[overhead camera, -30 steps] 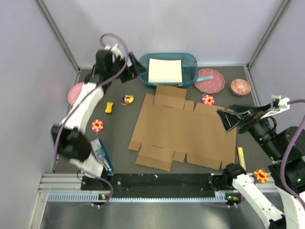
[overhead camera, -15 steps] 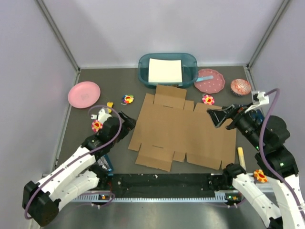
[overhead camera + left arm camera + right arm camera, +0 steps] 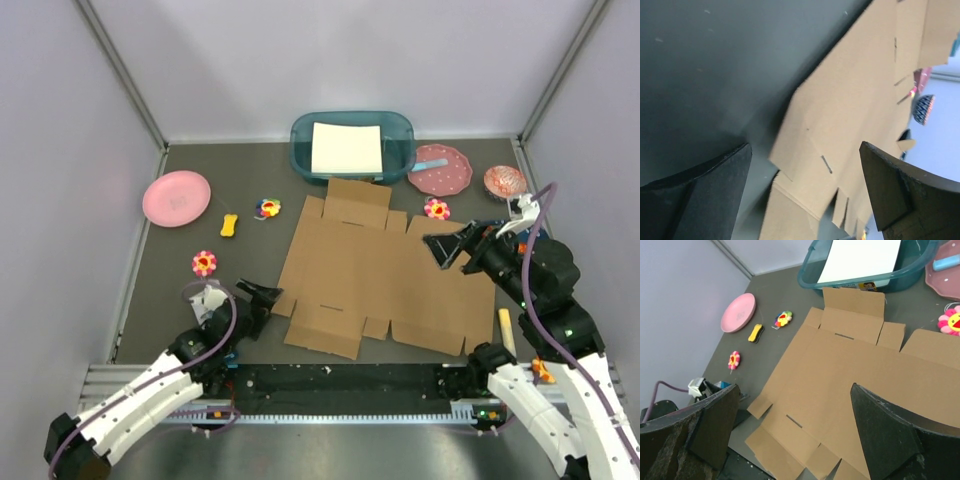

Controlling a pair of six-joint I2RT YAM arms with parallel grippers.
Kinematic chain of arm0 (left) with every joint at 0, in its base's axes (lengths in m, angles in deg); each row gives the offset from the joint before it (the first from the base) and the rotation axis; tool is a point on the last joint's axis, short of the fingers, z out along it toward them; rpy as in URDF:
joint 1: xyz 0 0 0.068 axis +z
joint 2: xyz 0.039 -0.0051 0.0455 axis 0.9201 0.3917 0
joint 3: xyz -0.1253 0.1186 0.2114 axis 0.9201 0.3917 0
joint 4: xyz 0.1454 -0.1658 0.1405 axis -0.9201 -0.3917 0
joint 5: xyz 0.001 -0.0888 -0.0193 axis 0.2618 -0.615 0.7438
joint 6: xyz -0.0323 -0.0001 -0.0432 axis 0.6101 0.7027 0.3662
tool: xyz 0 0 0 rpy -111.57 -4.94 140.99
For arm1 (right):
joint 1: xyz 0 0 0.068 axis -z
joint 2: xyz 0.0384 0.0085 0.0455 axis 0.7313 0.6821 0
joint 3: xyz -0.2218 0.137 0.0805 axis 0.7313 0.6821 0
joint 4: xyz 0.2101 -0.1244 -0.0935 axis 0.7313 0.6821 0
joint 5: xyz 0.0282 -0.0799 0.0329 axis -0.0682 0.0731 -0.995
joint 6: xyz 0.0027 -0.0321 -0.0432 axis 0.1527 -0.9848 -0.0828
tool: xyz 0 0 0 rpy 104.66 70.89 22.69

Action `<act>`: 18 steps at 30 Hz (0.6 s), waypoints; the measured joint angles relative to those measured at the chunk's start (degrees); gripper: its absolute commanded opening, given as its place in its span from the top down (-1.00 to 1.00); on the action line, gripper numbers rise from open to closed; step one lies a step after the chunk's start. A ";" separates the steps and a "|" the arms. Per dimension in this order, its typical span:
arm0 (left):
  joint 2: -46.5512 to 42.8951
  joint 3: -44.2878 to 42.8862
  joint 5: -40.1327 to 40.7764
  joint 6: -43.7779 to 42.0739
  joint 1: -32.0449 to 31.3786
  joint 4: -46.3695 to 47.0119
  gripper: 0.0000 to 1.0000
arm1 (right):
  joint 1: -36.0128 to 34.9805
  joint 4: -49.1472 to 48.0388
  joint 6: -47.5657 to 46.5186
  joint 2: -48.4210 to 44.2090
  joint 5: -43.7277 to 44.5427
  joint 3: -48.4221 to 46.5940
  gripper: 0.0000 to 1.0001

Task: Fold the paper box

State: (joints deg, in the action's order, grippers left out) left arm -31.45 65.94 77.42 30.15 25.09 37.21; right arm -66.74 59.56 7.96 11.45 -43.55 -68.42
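Note:
The paper box [image 3: 380,270] lies flat and unfolded in the middle of the table, a brown die-cut sheet with flaps all round. My left gripper [image 3: 262,297] is open and empty, low over the table just left of the box's near-left flap. In the left wrist view the box [image 3: 855,100] fills the space ahead between my open fingers [image 3: 700,190]. My right gripper [image 3: 452,245] is open and empty, raised above the right part of the box. The right wrist view looks down on most of the sheet [image 3: 840,385].
A teal bin with a white sheet [image 3: 352,145] stands behind the box. Around it are a pink plate [image 3: 177,197], a dotted pink plate [image 3: 440,170], a patterned bowl [image 3: 505,181], flower toys [image 3: 268,208] [image 3: 204,263] [image 3: 436,208], a yellow piece [image 3: 230,224] and a yellow stick [image 3: 506,328].
My left arm swung from the far back by the teal bin down to the near left, beside the box's near-left flap. My right gripper moved left over the box's right part.

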 measured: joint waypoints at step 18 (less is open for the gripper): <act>23.87 3.76 -6.58 -3.28 -1.07 30.62 0.81 | 0.00 -1.42 1.38 0.33 -0.70 0.55 -0.85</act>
State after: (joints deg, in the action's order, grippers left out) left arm -7.58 69.70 70.84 26.87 24.02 67.84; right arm -66.74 58.14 9.34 11.78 -44.25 -67.88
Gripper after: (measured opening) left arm 0.260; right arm 0.926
